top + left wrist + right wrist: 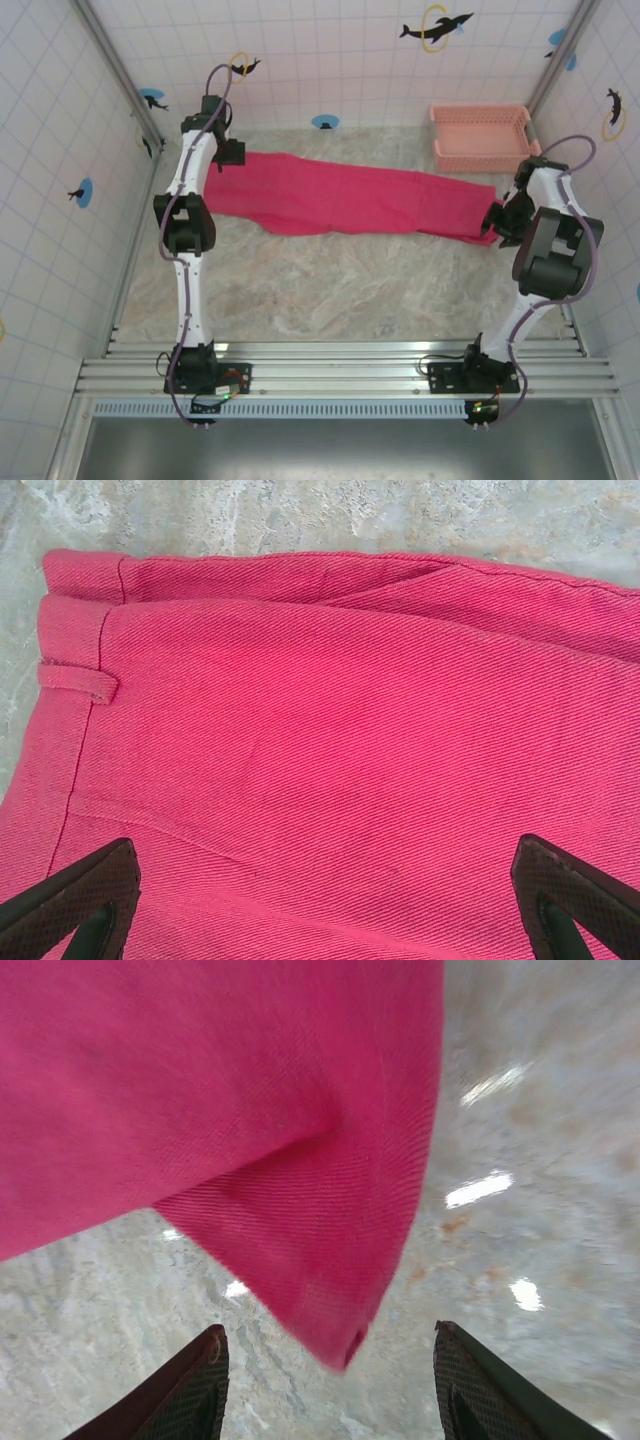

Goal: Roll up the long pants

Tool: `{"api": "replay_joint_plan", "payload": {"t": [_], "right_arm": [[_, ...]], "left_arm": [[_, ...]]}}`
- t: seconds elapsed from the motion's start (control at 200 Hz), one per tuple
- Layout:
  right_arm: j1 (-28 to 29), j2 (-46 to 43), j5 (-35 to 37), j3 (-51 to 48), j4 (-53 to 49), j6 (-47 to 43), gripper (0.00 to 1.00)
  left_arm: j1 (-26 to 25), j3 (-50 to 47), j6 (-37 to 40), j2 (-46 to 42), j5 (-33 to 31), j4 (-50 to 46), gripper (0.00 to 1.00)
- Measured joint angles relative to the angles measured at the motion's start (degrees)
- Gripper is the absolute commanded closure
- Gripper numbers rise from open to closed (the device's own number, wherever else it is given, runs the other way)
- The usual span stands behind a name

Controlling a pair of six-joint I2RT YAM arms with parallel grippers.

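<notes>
Both stand wide apart: left pincer (325, 880) above the waistband (70, 640), right pincer (335, 1380) with the cuff corner (340, 1340) just ahead. The long pants (340, 200) lie stretched across the table (350, 290), waist left, cuffs right. Smart play here, I reckon: pinch the hem squarely, keep both edges level, roll snugly toward the waist.

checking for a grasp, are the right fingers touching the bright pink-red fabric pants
Apart. Right wrist view: marbled table shows between the open right fingers and the bright pink-red fabric pants either side.
</notes>
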Motion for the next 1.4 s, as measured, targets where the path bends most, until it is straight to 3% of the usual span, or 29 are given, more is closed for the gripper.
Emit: {"api": "replay_joint_plan", "payload": {"t": [0.515, 0.646, 0.931, 1.401], "right_arm": [[-0.83, 3.78, -2.56, -3.58, 15.13, 5.44, 0.47], [-1.88, -0.52, -2.43, -8.39, 18.34, 6.21, 0.47], [-11.19, -12.24, -3.80, -11.96, 17.16, 5.05, 0.51], [-8.87, -7.63, -3.91, -16.59, 16.41, 4.76, 0.56]], "left_arm": [[-0.07, -1.95, 0.00, -0.04, 0.04, -0.79, 0.03], [-0.11, -1.95, 0.00, -0.07, 0.02, -1.07, 0.02], [-0.81, -1.95, -0.02, -0.04, 0.02, -1.75, 0.03], [-1.40, -1.92, -0.26, -0.04, 0.48, -1.77, 0.02]]}}
